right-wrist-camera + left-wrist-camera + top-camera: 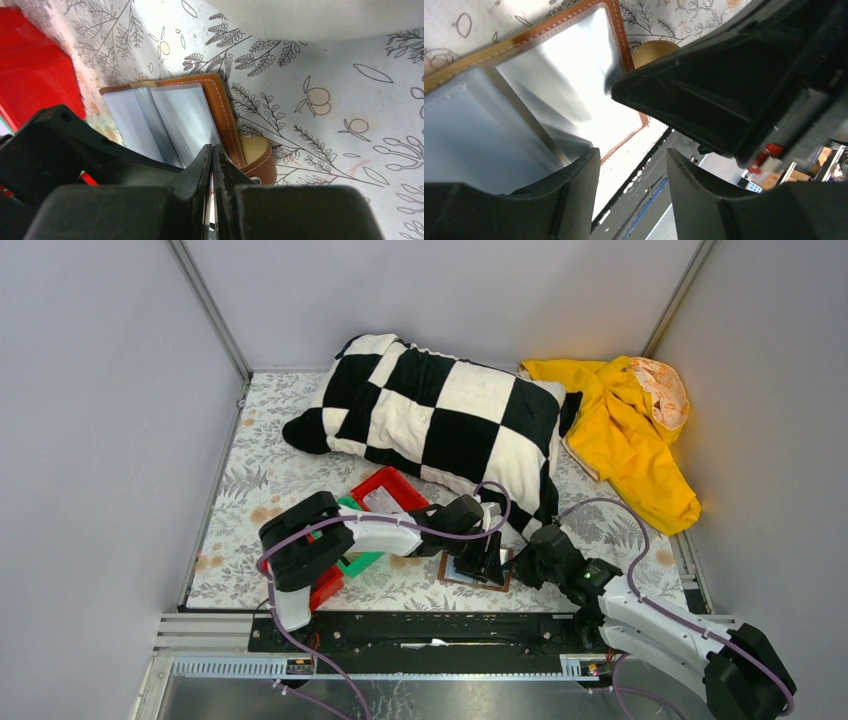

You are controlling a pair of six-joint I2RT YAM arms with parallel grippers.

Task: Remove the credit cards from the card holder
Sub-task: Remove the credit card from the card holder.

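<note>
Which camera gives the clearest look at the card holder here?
Right wrist: the card holder lies open, brown stitched edge and pale sleeves in plain sight. Left wrist shows only part of it, very close. Top external shows the brown rim and pale sleeves, partly hidden by the left gripper.

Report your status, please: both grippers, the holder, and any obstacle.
Left gripper open, over holder. Right gripper shut, tips at holder's inner sleeve; pinch unclear. Holder lies open on table. Red bin beside, not blocking.

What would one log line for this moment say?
card holder: open on table | left gripper: open, over it | right gripper: shut at its edge | cards out: none seen
</note>
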